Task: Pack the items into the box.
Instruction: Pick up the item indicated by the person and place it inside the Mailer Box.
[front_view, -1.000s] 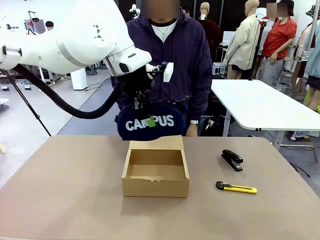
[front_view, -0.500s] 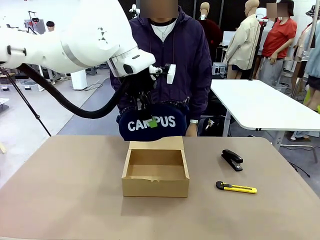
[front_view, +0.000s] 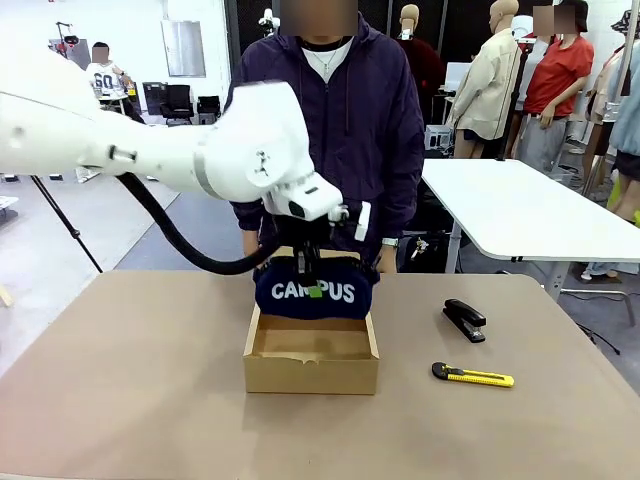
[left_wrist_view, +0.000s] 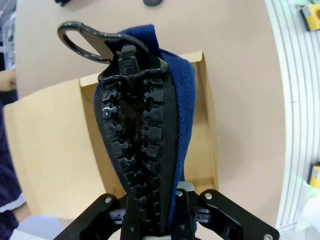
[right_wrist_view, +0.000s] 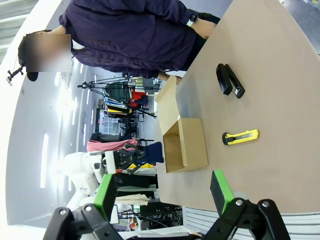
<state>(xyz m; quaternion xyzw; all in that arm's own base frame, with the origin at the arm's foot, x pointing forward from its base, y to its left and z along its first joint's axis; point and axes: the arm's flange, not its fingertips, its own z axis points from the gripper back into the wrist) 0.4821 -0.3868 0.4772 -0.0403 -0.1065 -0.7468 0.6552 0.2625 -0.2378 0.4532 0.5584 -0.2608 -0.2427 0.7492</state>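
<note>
While the left gripper (front_view: 313, 284) is clamped on the zipper edge of the navy "CAMPUS" pouch (front_view: 345, 292), the pouch hangs straight below its jaws. The lower part of the pouch is at the far rim of the open cardboard box (front_view: 310, 372). In the left wrist view the zipper runs away from the fingers, and the box opening lies directly beyond it. I cannot tell if the pouch touches the box floor.

The right gripper (right_wrist_view: 163, 191) has its jaws wide apart, with nothing between the green pads. Far beyond its fingertips the black stapler (right_wrist_view: 230, 80) and the yellow-and-black utility knife (right_wrist_view: 241, 136) lie on the table (right_wrist_view: 280, 60), apart from each other and outside the box. A person (front_view: 345, 110) stands behind the left jaws, at the far side.
</note>
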